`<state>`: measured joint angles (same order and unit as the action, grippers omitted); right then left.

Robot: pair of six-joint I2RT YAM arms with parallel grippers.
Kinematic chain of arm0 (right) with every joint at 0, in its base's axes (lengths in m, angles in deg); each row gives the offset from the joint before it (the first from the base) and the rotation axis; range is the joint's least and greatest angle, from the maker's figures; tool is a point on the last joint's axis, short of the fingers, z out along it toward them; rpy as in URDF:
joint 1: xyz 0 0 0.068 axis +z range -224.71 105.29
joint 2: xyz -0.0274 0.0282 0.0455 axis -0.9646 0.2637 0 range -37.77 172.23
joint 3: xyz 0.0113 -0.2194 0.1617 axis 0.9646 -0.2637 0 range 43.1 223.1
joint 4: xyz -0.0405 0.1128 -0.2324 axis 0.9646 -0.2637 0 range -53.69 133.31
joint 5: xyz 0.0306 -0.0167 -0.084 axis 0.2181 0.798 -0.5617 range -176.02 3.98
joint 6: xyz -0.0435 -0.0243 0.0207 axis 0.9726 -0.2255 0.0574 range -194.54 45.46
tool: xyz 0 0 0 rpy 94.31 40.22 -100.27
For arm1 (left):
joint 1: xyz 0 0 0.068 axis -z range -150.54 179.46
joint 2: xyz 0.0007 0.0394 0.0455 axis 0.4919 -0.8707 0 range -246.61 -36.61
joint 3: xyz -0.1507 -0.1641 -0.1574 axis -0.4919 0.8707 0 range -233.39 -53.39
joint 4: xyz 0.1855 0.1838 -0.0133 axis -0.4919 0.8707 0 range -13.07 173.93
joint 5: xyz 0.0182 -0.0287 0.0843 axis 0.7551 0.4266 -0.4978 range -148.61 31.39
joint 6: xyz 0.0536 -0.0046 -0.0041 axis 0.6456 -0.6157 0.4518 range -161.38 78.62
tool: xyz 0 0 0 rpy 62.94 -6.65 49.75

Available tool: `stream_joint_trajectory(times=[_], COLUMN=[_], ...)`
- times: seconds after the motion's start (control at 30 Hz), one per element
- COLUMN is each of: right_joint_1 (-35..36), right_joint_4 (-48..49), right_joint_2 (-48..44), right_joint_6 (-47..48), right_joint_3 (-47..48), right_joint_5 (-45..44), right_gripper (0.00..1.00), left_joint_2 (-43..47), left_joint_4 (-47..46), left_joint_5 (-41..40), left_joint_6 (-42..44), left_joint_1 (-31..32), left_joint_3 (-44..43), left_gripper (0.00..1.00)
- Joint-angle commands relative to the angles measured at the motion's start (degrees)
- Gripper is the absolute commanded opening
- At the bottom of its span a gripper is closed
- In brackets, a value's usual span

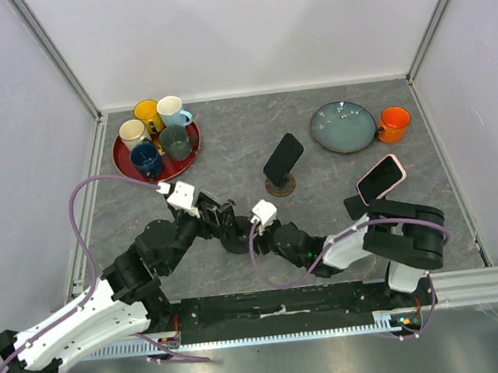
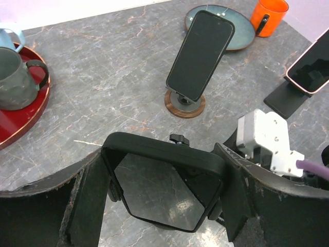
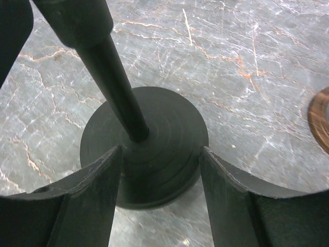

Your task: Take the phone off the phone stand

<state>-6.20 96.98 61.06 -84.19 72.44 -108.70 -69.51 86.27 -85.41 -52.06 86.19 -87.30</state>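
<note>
Left claw (image 2: 163,167) is clenched on the phone (image 2: 164,198), with one finger on each long edge. That phone is held up in the air, to the left of the wooden stand (image 2: 184,105). Its long axis runs steeply down toward the table (image 2: 128,62), with the upper short edge closest to the wrist camera and the glossy face turned to the lens. Right claw (image 3: 160,154) is open just short of the round base of the black phone stand (image 3: 164,123).
</note>
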Motion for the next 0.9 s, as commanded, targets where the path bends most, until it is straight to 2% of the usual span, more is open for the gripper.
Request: stream_joint_trajectory(times=[0.0,0.07,0.27,0.4,0.57,0.87], right_joint_1=[-1.9,-4.0,-11.6,-12.9,-13.8,-14.5], right_joint_4=[1.3,2.3,3.0,3.5,1.7,-0.4], right_joint_2=[-7.6,-10.4,-17.5,-19.3,-19.5,-18.8], right_joint_6=[-1.0,-0.7,0.9,3.9,5.1,5.8], right_joint_3=[-4.9,-7.2,-10.1,-10.7,-9.1,-6.2], right_joint_5=[7.0,9.7,27.1,31.6,42.6,50.4], right_gripper=[0.68,0.68,0.69,0.72,0.73,0.71], left_joint_2=[0.3,-0.3,-3.7,-5.0,-5.3,-4.3], left_joint_4=[-13.8,-13.1,-11.7,-11.4,-12.8,-15.2], left_joint_5=[3.3,5.4,13.4,19.1,24.4,29.4], left_joint_6=[-0.4,0.0,1.9,2.6,3.8,5.8], left_joint_1=[-0.3,-0.2,-0.5,-0.5,-0.5,-0.5], left_joint_3=[-3.2,-3.5,-5.6,-6.7,-6.7,-5.1], left_gripper=[0.02,0.02,0.02,0.02,0.02,0.02])
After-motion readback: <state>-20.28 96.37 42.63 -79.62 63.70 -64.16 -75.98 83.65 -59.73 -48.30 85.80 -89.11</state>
